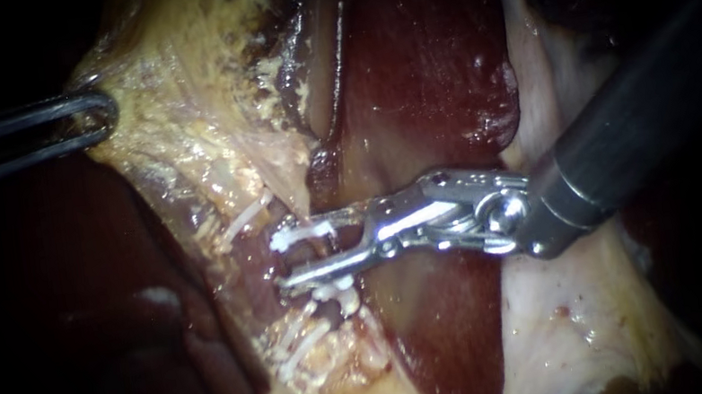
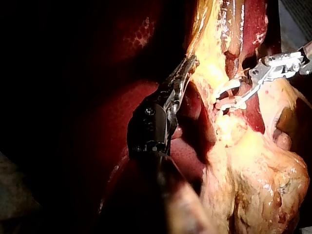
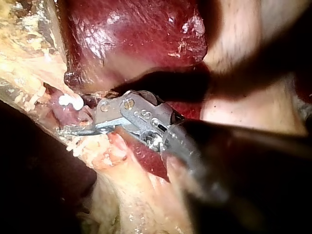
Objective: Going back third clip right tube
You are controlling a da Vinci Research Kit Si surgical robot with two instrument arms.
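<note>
Darkness closed off the bench on every side, so only the lit tissue gave bearings. Nearest the endoscope, the right instrument [image 1: 282,260] entered from three o'clock. Its thick shaft lay over pale tissue [image 1: 585,320] and its jaws reached just left of centre. The jaws stood apart with a clear gap, one on either side of a reddish tube [image 1: 317,248], and neither visibly pinched it, so I judged them spread and holding nothing. Whether this was the right tube the view did not settle.

A white clip [image 1: 288,235] sat at the upper jaw's tip, across the tube. I could not tell whether it was latched on the tube or seated in the jaw. A second clip [image 1: 334,292] lay just beyond the lower jaw toward six o'clock, and a third clip [image 1: 246,212] lay toward eleven o'clock from the jaws. For backing away, spread jaws made sense: they could slide off toward three o'clock without dragging a clip.

Farther off, at ten o'clock, the left instrument [image 1: 101,117] had its narrow jaws closed on the edge of yellow fatty tissue [image 1: 195,109]. It was probably pulling toward nine o'clock to keep the tube stretched and exposed. Farthest back, the dark red liver [image 1: 424,61] rose toward twelve o'clock.
</note>
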